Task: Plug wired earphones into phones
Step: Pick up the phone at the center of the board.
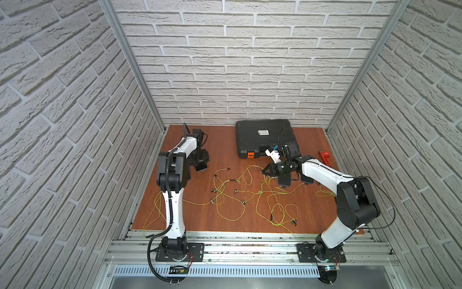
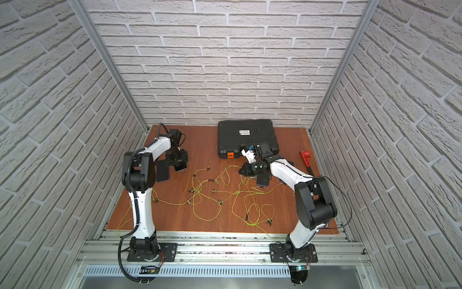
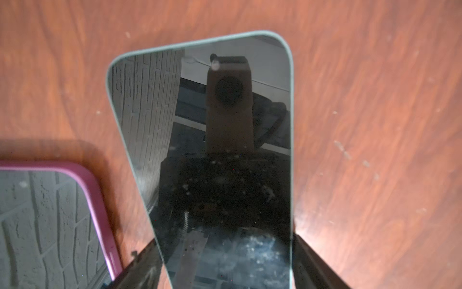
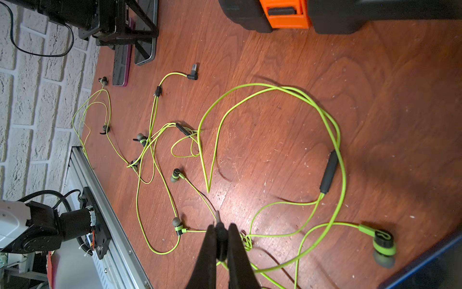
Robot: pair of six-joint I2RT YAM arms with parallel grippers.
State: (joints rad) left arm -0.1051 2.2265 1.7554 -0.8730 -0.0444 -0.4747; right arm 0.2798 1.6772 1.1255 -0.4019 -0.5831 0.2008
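In the left wrist view a pale-blue-edged phone (image 3: 200, 140) lies flat on the wood. My left gripper (image 3: 223, 250) stands open astride its near end, with a finger close along each long side. A pink-edged phone (image 3: 50, 225) lies beside it. Yellow-green wired earphones (image 1: 250, 192) sprawl tangled across the middle of the table. My right gripper (image 4: 221, 226) is shut on a dark plug whose metal tip (image 4: 218, 215) sticks out past the fingertips. In a top view this gripper (image 1: 266, 172) hovers left of two more phones (image 1: 284, 181), which the right arm partly hides. A free angled plug (image 4: 193, 75) lies further left.
A black ribbed case with an orange latch (image 1: 265, 137) stands at the back. A red wrench (image 1: 325, 156) lies by the right wall. Some cable loops (image 1: 152, 215) hang over the front-left edge near the aluminium rail (image 1: 250, 240). A blue-edged phone corner (image 4: 425, 270) is near the right gripper.
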